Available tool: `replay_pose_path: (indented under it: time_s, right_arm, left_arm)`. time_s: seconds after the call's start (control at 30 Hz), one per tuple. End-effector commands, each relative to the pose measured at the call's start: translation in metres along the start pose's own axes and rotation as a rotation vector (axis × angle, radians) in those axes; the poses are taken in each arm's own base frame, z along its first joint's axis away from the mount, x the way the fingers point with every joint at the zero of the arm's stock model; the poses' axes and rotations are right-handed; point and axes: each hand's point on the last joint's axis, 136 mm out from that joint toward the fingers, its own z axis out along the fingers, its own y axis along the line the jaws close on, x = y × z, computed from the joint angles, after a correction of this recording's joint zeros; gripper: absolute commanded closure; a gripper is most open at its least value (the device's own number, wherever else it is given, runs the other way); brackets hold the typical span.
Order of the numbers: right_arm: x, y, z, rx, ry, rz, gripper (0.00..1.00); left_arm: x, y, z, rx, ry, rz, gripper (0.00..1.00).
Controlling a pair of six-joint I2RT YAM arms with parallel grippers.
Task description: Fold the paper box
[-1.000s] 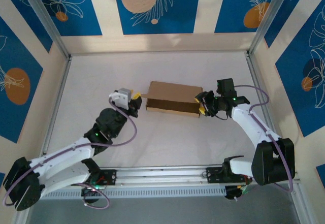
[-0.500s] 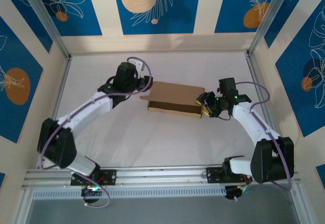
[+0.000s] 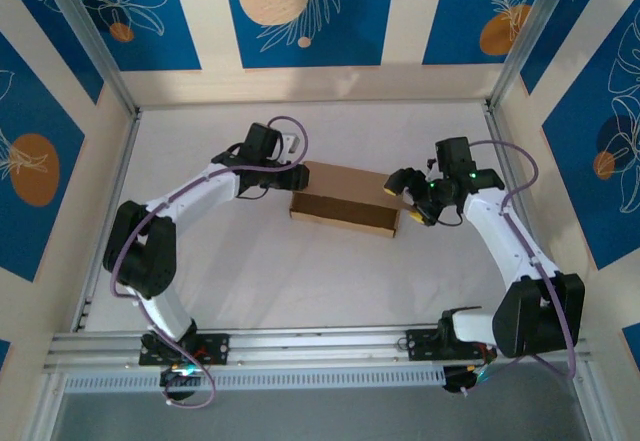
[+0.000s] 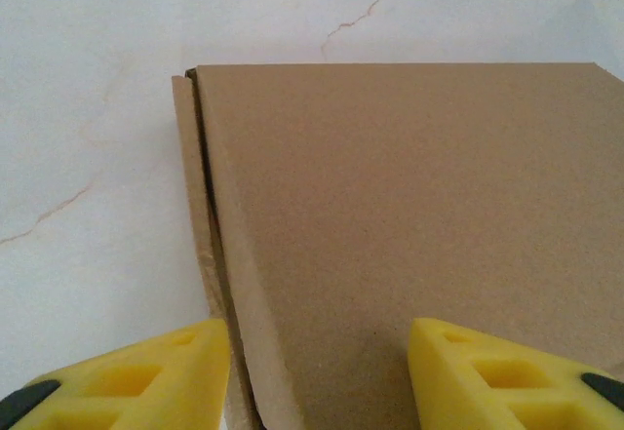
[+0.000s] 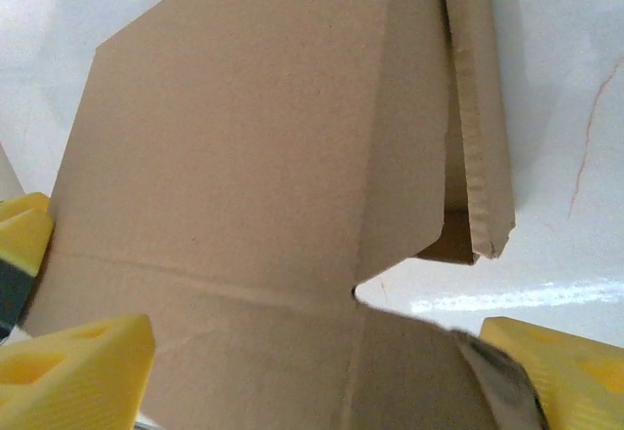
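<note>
The paper box (image 3: 342,196) lies in the middle of the table as a shallow brown cardboard box with its lid partly open. My left gripper (image 3: 289,175) is at the box's left end; in the left wrist view its yellow fingers (image 4: 127,376) stand apart over the lid (image 4: 409,206), one beside the box's side edge, with nothing pinched. At the right end my right gripper (image 3: 398,189) stands wide open. In the right wrist view a loose end flap (image 5: 244,352) passes between its fingertips (image 5: 78,371), and the box's end gapes a little (image 5: 458,235).
The white cloth-covered table (image 3: 300,271) is ringed by low walls and metal frame posts (image 3: 520,46). The arms' mounting rail (image 3: 320,346) runs along the near edge. Free surface lies in front of and behind the box.
My left arm came down at the box's left end, over the lid. My right gripper opened wider and drew slightly back from the right end.
</note>
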Motion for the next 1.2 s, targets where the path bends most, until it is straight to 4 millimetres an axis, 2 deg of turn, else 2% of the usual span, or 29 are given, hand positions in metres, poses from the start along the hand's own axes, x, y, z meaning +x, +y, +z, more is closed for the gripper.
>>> replay_pose_path:
  time_s: [0.0,0.1,0.17,0.23,0.37,0.53,0.7,0.87,0.97,1.17]
  right_arm:
    - [0.011,-0.016,-0.023,0.108,-0.001,-0.044,0.1]
    - [-0.002,-0.029,-0.042,0.205,-0.104,-0.057,0.09]
    - [-0.01,-0.024,-0.049,0.21,-0.146,-0.073,0.11]
    - [-0.016,-0.012,-0.046,0.17,-0.135,-0.081,0.14]
    - [-0.032,0.0,-0.019,0.156,-0.041,-0.058,0.26]
    - [-0.046,-0.011,0.019,0.216,0.029,-0.062,0.32]
    - [-0.041,-0.033,0.051,0.253,0.07,-0.053,0.4]
    - [-0.027,-0.056,0.083,0.323,0.131,-0.049,0.44]
    - [-0.025,-0.068,0.096,0.376,0.141,-0.053,0.46]
    - [-0.029,-0.084,0.105,0.458,0.128,-0.066,0.52]
  left_arm:
    - [-0.006,-0.004,-0.009,-0.003,-0.005,0.006,0.49]
    - [-0.009,-0.002,-0.008,-0.018,-0.002,0.019,0.48]
    - [-0.009,0.0,-0.004,-0.022,0.012,0.026,0.48]
    - [-0.007,0.002,0.001,-0.031,0.026,0.032,0.48]
    - [-0.005,0.006,0.01,-0.036,0.044,0.033,0.48]
    - [0.003,0.012,0.025,-0.036,0.082,0.022,0.48]
    - [0.021,0.021,0.041,-0.041,0.118,-0.019,0.5]
    - [0.044,0.033,0.056,-0.057,0.156,-0.062,0.52]
    - [0.056,0.04,0.061,-0.081,0.175,-0.071,0.54]
    - [0.075,0.057,0.073,-0.129,0.21,-0.103,0.6]
